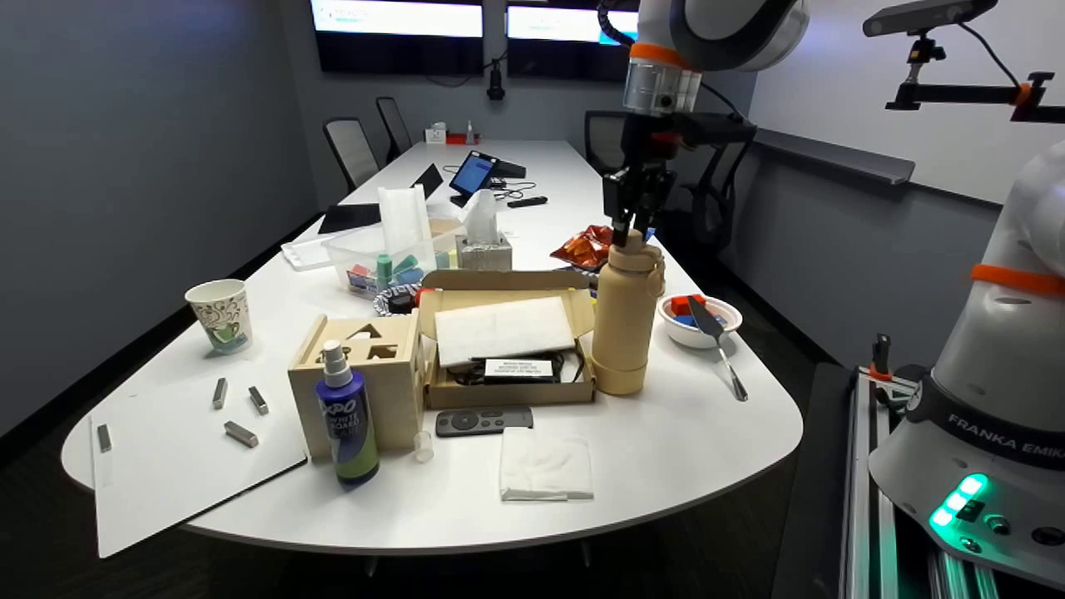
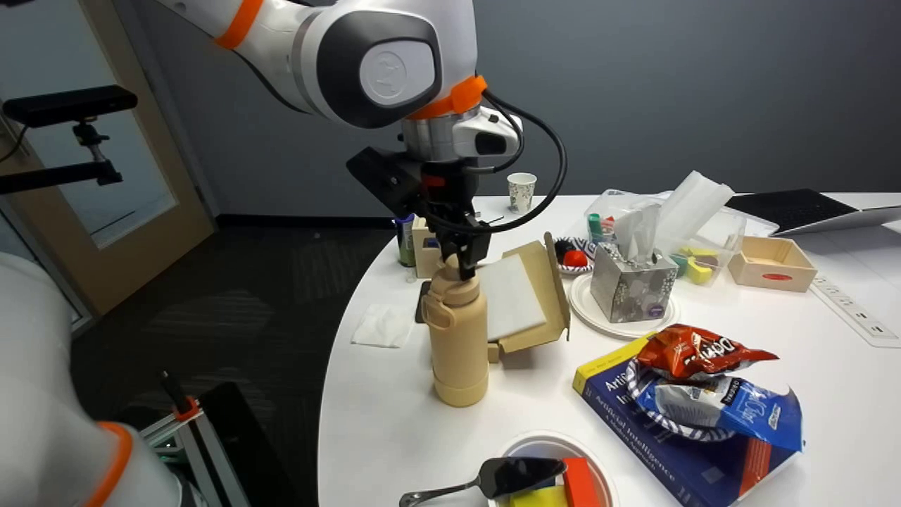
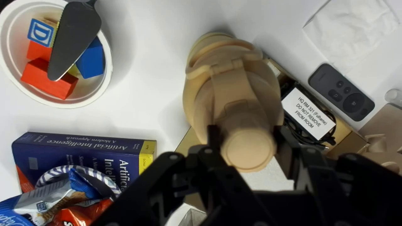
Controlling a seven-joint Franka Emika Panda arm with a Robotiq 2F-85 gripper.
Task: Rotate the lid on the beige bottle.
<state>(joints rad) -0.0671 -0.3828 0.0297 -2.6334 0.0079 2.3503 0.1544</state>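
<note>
The beige bottle point(image 1: 622, 329) stands upright on the white table, beside the open cardboard box. It also shows in an exterior view point(image 2: 457, 345) and from above in the wrist view point(image 3: 201, 94). Its small round tan lid point(image 3: 248, 150) tops the neck; it also shows in an exterior view point(image 2: 448, 270). My gripper point(image 3: 247, 138) points down over the bottle, with one finger on each side of the lid. Both fingers appear to touch the lid's sides, so the gripper looks shut on it. The fingertips partly cover the neck in both exterior views.
The cardboard box point(image 1: 509, 398) with a white slab stands right beside the bottle. A bowl point(image 2: 607, 486) of blocks with a cake server, and a thick book point(image 2: 651, 451) bearing snack bags, lie nearby. A wooden shape box point(image 1: 403, 408) and a spray bottle point(image 1: 348, 433) stand further off.
</note>
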